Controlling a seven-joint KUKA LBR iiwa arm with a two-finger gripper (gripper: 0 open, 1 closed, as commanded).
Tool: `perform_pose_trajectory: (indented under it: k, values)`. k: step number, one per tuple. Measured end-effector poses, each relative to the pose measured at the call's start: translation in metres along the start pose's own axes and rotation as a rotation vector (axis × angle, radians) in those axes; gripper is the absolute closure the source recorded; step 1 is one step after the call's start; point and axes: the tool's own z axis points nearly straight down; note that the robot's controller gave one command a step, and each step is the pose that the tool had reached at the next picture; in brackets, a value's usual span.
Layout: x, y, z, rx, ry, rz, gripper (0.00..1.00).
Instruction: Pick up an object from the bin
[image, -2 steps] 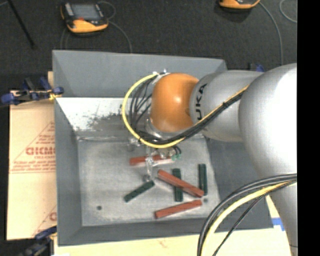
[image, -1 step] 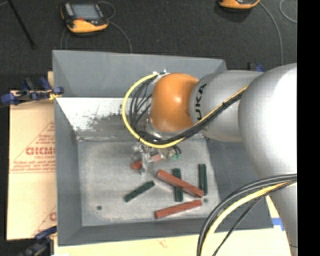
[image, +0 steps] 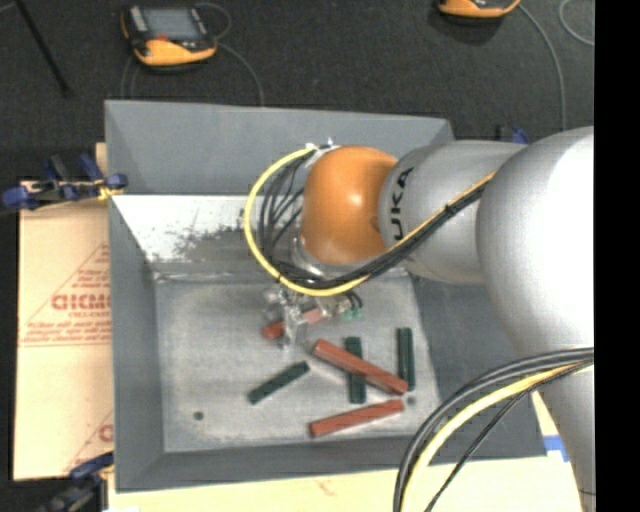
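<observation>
My gripper hangs low over the middle of the bin floor, below the orange cover. A small red piece lies right at its left side; whether it is gripped I cannot tell. A small green piece peeks out to the gripper's right. Just below lie a dark green stick, angled, and a long red-brown stick crossing over a second dark green stick.
Another dark green stick lies upright in the picture near the bin's right wall. A second red-brown stick rests near the front wall. A tiny dark speck sits at the front left. The arm covers the bin's back right.
</observation>
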Motion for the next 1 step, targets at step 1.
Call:
perform_pose_trajectory:
  k: [1]
  values:
    - [0.0088,-0.0016,-0.1282,0.006,-0.005,-0.373,1.0]
